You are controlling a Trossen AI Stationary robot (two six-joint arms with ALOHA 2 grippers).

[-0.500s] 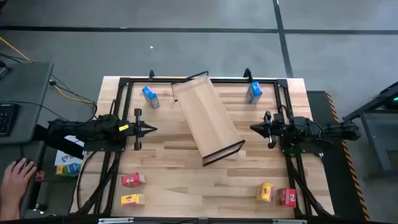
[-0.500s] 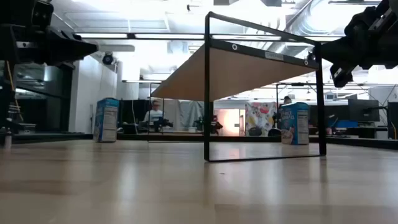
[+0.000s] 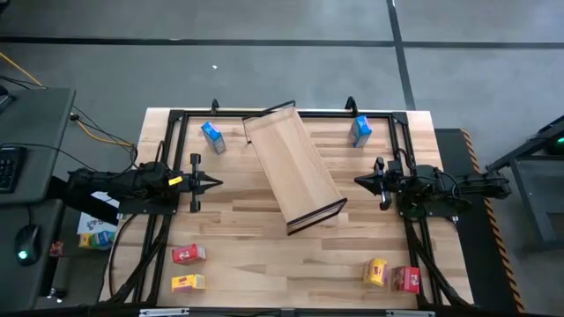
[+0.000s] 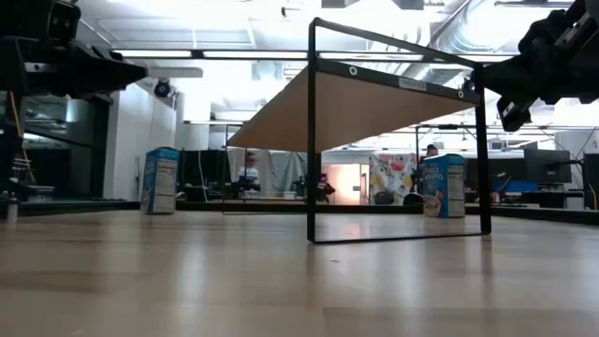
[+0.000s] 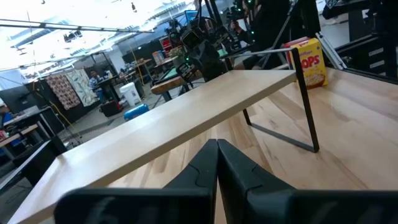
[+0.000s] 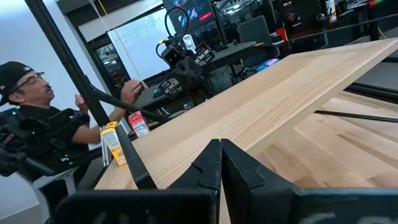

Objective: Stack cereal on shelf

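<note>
The shelf lies diagonally at mid-table with its board bare; all six cereal boxes stand on the tabletop, two blue at the far edge, red and yellow near left, yellow and red near right. The left gripper and right gripper hover beside the shelf, fingers pressed together, grasping nothing.

light: bright overhead (ceiling glare in low view) | shadows: soft | wrist foreground: blurred
</note>
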